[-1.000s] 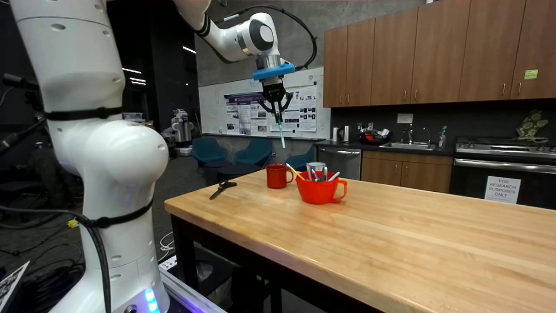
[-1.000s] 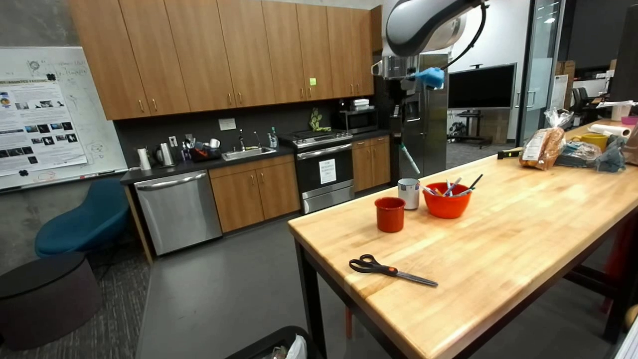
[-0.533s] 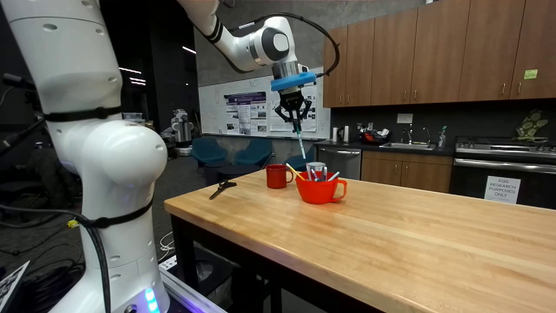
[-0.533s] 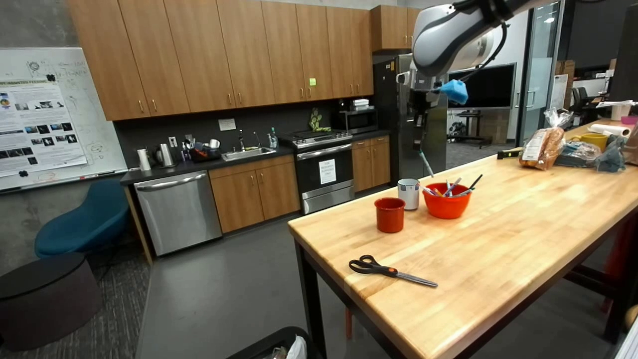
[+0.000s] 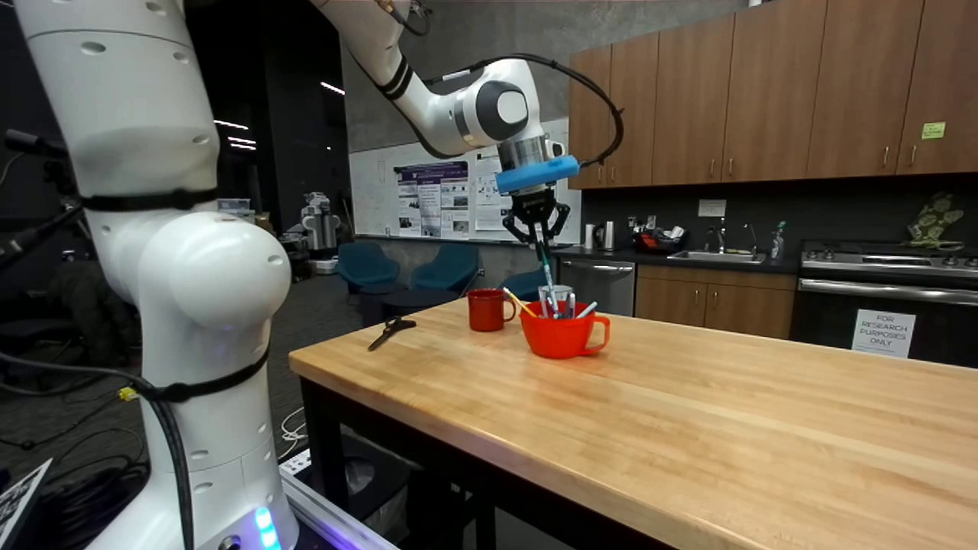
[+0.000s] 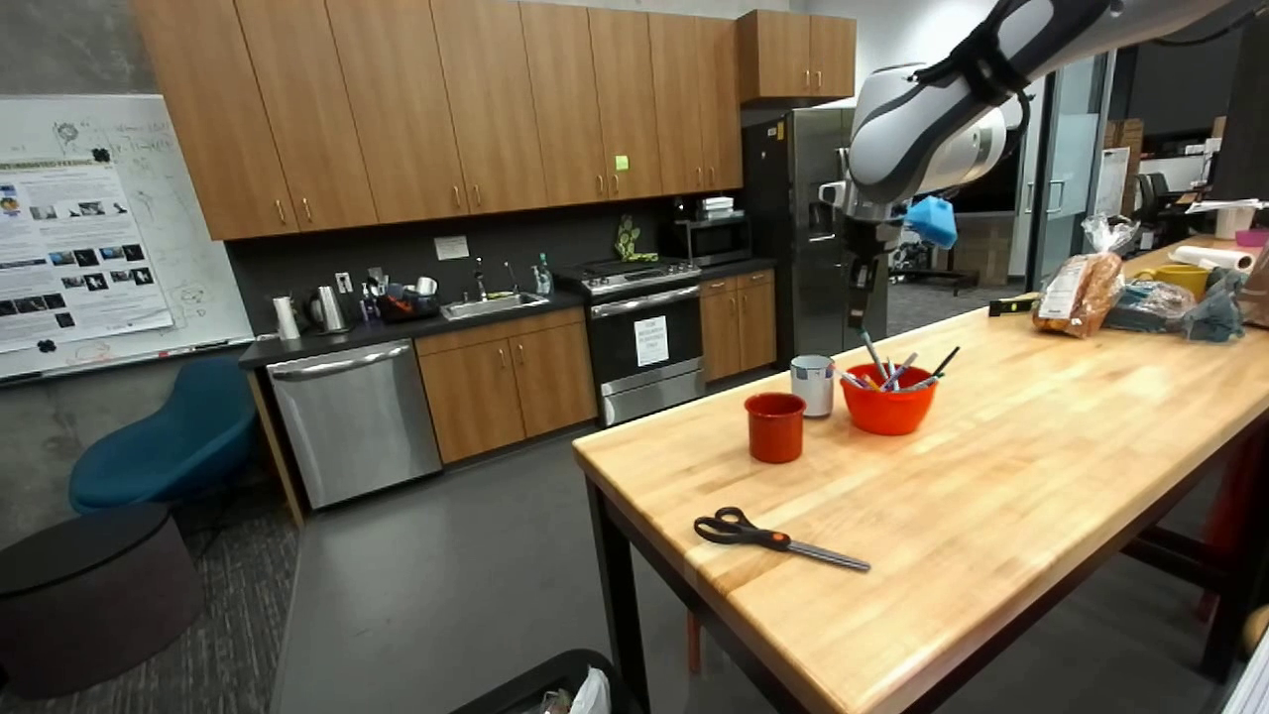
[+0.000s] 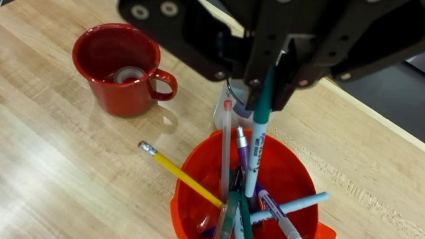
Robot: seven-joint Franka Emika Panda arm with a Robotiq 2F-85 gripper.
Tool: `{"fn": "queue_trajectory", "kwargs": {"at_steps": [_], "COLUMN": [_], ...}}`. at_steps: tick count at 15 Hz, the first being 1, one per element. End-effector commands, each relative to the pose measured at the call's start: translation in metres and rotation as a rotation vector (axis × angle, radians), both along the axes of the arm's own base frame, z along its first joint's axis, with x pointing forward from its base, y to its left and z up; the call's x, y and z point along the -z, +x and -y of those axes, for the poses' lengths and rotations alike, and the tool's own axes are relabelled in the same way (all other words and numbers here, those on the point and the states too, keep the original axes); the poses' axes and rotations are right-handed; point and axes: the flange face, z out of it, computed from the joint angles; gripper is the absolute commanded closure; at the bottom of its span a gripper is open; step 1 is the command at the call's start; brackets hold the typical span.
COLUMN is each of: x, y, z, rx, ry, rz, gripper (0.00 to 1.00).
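Observation:
My gripper [image 7: 265, 103] is shut on a marker [image 7: 256, 149] with a teal cap and white body, gripped by the cap, pointing down slightly tilted. In both exterior views the gripper [image 5: 541, 243] hangs above an orange-red bowl [image 5: 554, 341]. The marker's lower end is at the mouth of the bowl, among several pens and markers and a yellow pencil [image 7: 182, 176]; whether it touches them I cannot tell. A red mug [image 7: 123, 98] holding a ring-shaped thing stands beside the bowl. Behind the bowl, a whitish cup [image 6: 813, 387] is partly hidden by the fingers in the wrist view.
Black scissors [image 6: 758, 535] lie near the end of the wooden table [image 6: 991, 476]. Farther along it are a bread bag [image 6: 1079, 293] and a yellow bowl [image 6: 1182, 282]. A black bin [image 6: 535, 689] stands on the floor below.
My gripper has come down and moved rightward in both exterior views, carrying the marker from above the table to the bowl's mouth. Mug, cup, bowl and scissors have stayed put.

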Motion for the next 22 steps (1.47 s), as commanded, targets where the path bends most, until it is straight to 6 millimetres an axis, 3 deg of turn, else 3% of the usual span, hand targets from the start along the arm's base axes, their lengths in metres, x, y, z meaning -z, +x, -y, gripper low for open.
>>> {"fn": "queue_trajectory", "kwargs": {"at_steps": [1, 4, 12, 13, 15, 22], "x": [0.02, 0.039, 0.063, 0.064, 0.06, 0.034], "y": [0.001, 0.004, 0.007, 0.007, 0.005, -0.004], "z": [0.01, 0.014, 0.023, 0.024, 0.023, 0.011], "rx": [0.0, 0.008, 0.03, 0.031, 0.029, 0.034], "ry": [0.01, 0.005, 0.005, 0.005, 0.003, 0.01], "rz": [0.0, -0.022, -0.062, -0.064, -0.059, -0.04], "gripper": [0.97, 0.97, 0.97, 0.62, 0.57, 0.1]}}
